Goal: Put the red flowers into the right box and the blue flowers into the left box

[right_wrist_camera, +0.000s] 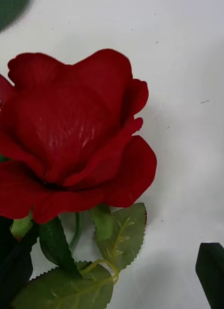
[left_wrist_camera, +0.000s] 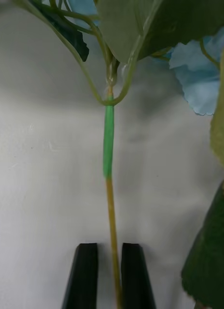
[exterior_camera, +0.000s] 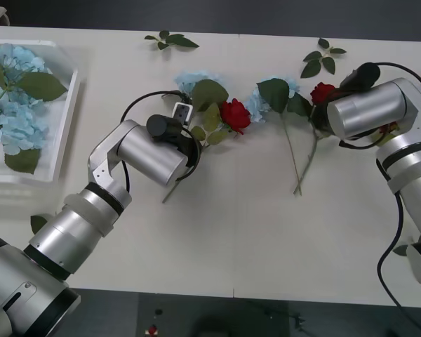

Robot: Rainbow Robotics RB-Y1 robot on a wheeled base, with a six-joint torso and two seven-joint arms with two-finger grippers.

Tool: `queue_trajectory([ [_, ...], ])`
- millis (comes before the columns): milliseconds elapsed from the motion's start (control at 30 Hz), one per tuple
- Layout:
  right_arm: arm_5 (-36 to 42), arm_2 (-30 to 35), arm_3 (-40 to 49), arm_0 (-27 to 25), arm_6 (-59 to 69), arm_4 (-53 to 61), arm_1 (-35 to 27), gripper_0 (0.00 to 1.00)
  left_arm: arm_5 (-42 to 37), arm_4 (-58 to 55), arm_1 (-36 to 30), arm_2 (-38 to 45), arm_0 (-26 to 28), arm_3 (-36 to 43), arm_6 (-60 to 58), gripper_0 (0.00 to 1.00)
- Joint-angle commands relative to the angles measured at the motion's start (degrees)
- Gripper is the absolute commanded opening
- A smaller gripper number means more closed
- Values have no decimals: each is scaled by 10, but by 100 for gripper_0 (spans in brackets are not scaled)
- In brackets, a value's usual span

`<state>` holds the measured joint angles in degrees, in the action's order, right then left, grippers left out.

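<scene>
My left gripper [left_wrist_camera: 110, 247] is closing on the thin stem [left_wrist_camera: 111, 212] of a blue flower [exterior_camera: 191, 79] lying at the table's middle; its black fingers [left_wrist_camera: 85, 275] stand either side of the stem below the leaves. A red flower [exterior_camera: 235, 114] lies just right of that arm's wrist. Farther right lie a second blue flower [exterior_camera: 261, 104] and another red flower [exterior_camera: 323, 92]. My right gripper [exterior_camera: 321, 112] hovers open over this rose [right_wrist_camera: 73, 135], with one black finger [right_wrist_camera: 213, 275] showing beside it. The left box [exterior_camera: 69, 112] at far left holds several blue flowers. The right box is out of view.
Flowerless leaf sprigs lie at the table's far edge, one [exterior_camera: 170, 40] near the middle and one [exterior_camera: 323, 57] towards the right. The stems [exterior_camera: 298, 165] of the right pair stretch towards me. The near half of the table [exterior_camera: 252, 246] is mostly bare, with leaves at left and right.
</scene>
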<state>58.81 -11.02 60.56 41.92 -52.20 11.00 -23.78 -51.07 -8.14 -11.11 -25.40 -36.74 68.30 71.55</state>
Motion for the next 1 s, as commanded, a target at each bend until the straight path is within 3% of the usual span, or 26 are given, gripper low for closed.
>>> queue_trajectory([
  [33,1,8,-1,16,13,-20,13,100,11,-2,-20,-1,9,25,10,0],
  [233,1,8,-13,17,15,-34,30,100,10,-41,-72,0,60,98,14,0],
  [667,0,8,-34,20,22,-31,49,100,12,-66,-187,24,224,314,18,0],
  [700,-1,8,-35,20,22,-30,49,84,12,-67,-190,25,231,320,18,0],
  [733,-1,8,-34,20,22,-29,49,49,14,-66,-194,28,240,328,18,0],
  [800,-1,8,-35,20,23,-27,49,7,14,-64,-197,30,250,336,20,1],
  [833,-1,8,-35,20,25,-27,49,0,14,-64,-199,31,251,338,21,9],
  [900,0,8,-35,20,26,-27,49,0,16,-63,-204,30,251,339,21,58],
  [933,0,8,-36,20,29,-27,49,0,20,-63,-206,30,251,341,22,75],
  [1000,-3,12,-44,20,33,-23,48,0,22,-63,-208,32,251,345,22,86],
])
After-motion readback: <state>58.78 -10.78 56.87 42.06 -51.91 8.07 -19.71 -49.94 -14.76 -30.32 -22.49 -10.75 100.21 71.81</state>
